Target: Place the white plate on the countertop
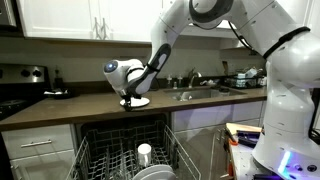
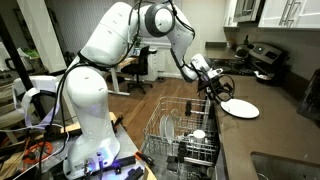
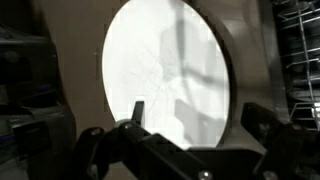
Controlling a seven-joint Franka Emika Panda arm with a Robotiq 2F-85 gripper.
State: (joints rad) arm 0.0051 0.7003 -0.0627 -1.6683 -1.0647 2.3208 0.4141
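The white plate (image 1: 138, 102) lies flat on the dark-brown countertop (image 1: 75, 108), shown in both exterior views, plate (image 2: 241, 108) and countertop (image 2: 262, 135). My gripper (image 1: 127, 96) hangs just above the plate's edge nearest the counter's front (image 2: 217, 93). In the wrist view the plate (image 3: 165, 65) fills the middle of the frame. My gripper (image 3: 195, 112) is open, one finger over the plate's face and the other outside its rim. The jaws stand far apart and grip nothing.
The open dishwasher rack (image 1: 118, 158) below the counter holds more white plates and an upright white cup (image 1: 145, 153); it also shows in an exterior view (image 2: 185, 135). The steel sink (image 1: 200, 94) is inset further along. A stove (image 1: 18, 98) stands at the counter's end.
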